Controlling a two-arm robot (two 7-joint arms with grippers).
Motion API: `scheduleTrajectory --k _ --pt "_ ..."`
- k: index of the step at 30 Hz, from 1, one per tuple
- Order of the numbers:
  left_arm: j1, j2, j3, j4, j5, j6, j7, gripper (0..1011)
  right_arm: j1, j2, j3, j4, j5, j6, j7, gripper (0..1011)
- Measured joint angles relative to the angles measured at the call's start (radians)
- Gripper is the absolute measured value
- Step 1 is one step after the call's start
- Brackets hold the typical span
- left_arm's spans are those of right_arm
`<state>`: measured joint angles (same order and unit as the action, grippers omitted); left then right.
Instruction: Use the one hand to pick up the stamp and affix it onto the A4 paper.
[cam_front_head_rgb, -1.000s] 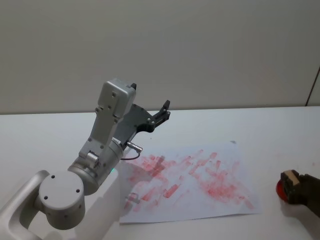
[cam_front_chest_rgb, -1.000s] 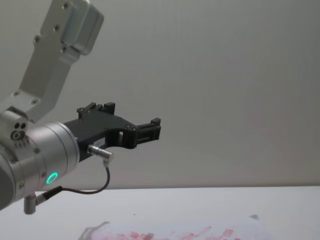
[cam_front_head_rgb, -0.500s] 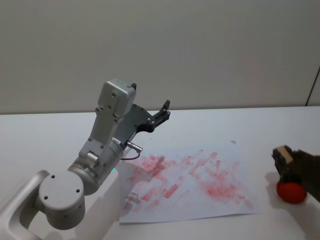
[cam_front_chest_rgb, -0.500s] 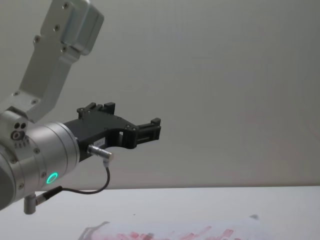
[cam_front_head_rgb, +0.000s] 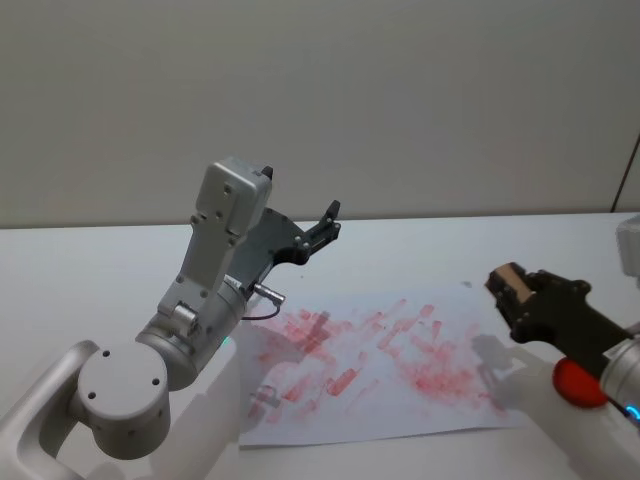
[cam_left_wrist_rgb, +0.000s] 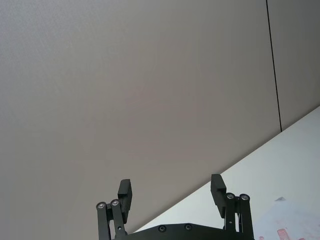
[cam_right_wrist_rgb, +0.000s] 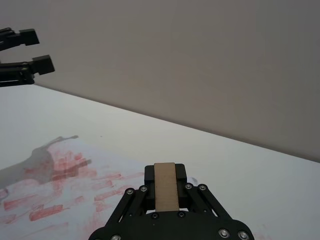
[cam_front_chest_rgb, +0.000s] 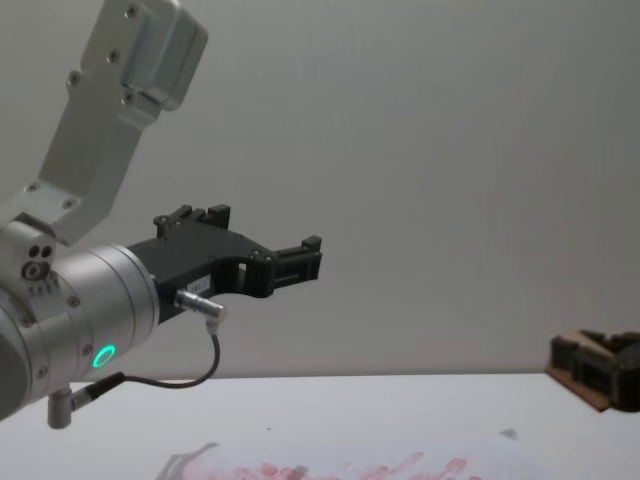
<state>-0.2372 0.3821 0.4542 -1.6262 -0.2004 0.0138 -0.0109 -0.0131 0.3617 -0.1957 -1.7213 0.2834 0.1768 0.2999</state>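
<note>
From the head view, the right gripper (cam_front_head_rgb: 514, 298) hung raised by the right edge of the A4 paper (cam_front_head_rgb: 372, 372), its fingers closed on the sides of the stamp (cam_front_head_rgb: 507, 277). The stamp was clear of the sheet, and the gripper's shadow fell on the paper's right margin. A red ink pad (cam_front_head_rgb: 577, 383) sat just off the paper's right edge. The left gripper (cam_front_head_rgb: 330, 220) was parked high above the paper's far left corner.

In the left wrist view, that gripper's fingers stood wide apart with nothing between them, and a corner of the paper showed below.

In the right wrist view, the brown block sat squarely between the two black fingers, held across its narrow width. The paper's red smudges lay to the left of it.

In the chest view, the right gripper was well above the paper's right end, with the stamp's brown edge showing along its underside.

The stamp looked like a small, stiff, light block. A hold on its two flat sides seemed right, with the inked face kept level. The paper looked thin and loose, so it might shift or lift with the stamp unless the press went straight down and came straight up.
</note>
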Motion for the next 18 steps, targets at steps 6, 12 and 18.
scheduleTrajectory --k 6,12,18 --pt "0.0 0.0 0.0 0.0 0.0 0.0 0.0 1001 0.022 -0.017 -0.017 0.036 0.001 0.02 0.058 219" --pt "0.0 0.0 0.0 0.0 0.0 0.0 0.0 1001 0.031 -0.026 -0.032 0.076 0.001 0.049 0.095 219" --pt "0.0 0.0 0.0 0.0 0.0 0.0 0.0 1001 0.035 -0.028 -0.041 0.107 -0.015 0.07 0.116 219"
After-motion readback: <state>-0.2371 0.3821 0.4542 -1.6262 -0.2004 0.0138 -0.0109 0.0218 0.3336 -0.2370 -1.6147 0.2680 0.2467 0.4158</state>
